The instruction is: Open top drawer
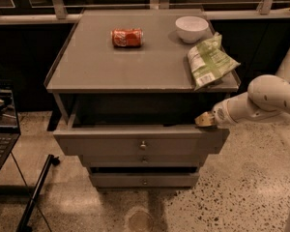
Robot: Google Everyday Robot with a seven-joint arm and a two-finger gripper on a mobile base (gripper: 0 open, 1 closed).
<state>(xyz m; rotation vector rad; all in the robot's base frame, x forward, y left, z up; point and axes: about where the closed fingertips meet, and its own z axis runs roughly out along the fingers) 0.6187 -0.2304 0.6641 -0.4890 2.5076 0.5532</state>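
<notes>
Pincer [205, 120] sits at the right upper edge of the top drawer [106, 145], which stands pulled out beneath the tabletop [96, 66]; seemingly touching it, its grip cannot be told.

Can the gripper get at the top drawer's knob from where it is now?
Probably yes. The gripper is at the right end of the front edge of the top drawer, which stands pulled out. The knob sits mid-front with nothing before it, so the arm would only need to swing round to the front.
</notes>
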